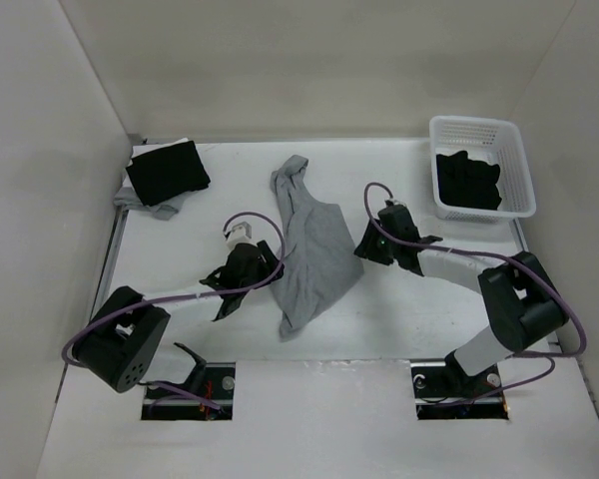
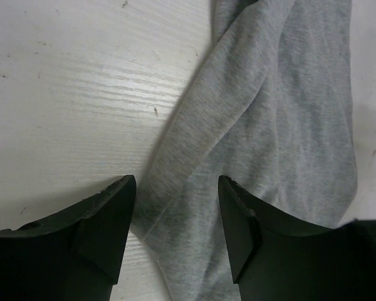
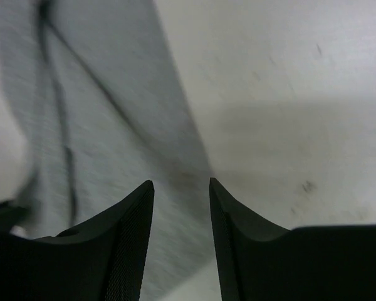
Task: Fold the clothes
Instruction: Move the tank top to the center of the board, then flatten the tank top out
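Your L gripper (image 2: 175, 185) is spread, with the edge of the grey shirt (image 1: 309, 249) showing in the gap. R gripper (image 3: 182, 183) is spread too, over the shirt's other edge. Shirt lies rumpled mid-table. White basket (image 1: 514, 160) w/ black garments (image 1: 467, 180) sits far right, black pile (image 1: 168, 172) far left, the pile well apart from the arms, the basket close behind the right one. White table (image 1: 429, 319), plain white walls (image 1: 329, 60).
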`<action>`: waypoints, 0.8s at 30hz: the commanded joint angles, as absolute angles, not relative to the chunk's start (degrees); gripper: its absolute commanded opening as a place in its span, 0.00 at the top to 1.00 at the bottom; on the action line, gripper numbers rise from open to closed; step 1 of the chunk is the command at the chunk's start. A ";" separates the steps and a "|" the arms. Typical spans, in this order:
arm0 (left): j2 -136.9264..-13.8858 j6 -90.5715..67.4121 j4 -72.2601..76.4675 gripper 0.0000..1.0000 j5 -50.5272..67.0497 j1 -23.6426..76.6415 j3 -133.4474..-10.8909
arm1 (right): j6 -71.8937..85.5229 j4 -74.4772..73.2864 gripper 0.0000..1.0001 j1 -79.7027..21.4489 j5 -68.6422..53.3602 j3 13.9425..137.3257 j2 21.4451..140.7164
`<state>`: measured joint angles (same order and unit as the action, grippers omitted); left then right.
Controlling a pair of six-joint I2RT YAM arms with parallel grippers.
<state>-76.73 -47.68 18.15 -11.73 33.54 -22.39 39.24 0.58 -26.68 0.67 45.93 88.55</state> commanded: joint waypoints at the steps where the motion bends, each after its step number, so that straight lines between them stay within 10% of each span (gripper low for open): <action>1: -77.87 -46.32 22.15 0.50 -9.76 34.49 -23.11 | 38.67 2.20 0.54 -27.37 1.94 45.44 88.76; 9: -81.47 -44.65 23.55 0.80 -9.84 33.88 -26.19 | 38.59 0.97 0.57 -29.13 0.27 47.01 93.51; 14: -72.03 -44.48 19.45 0.93 -10.36 35.72 -27.51 | 39.02 1.57 1.00 -29.22 2.52 46.51 88.64; 24: -34.21 -42.80 -15.44 0.95 -19.51 37.57 -37.51 | 33.23 -19.83 0.99 -37.12 10.28 53.59 50.21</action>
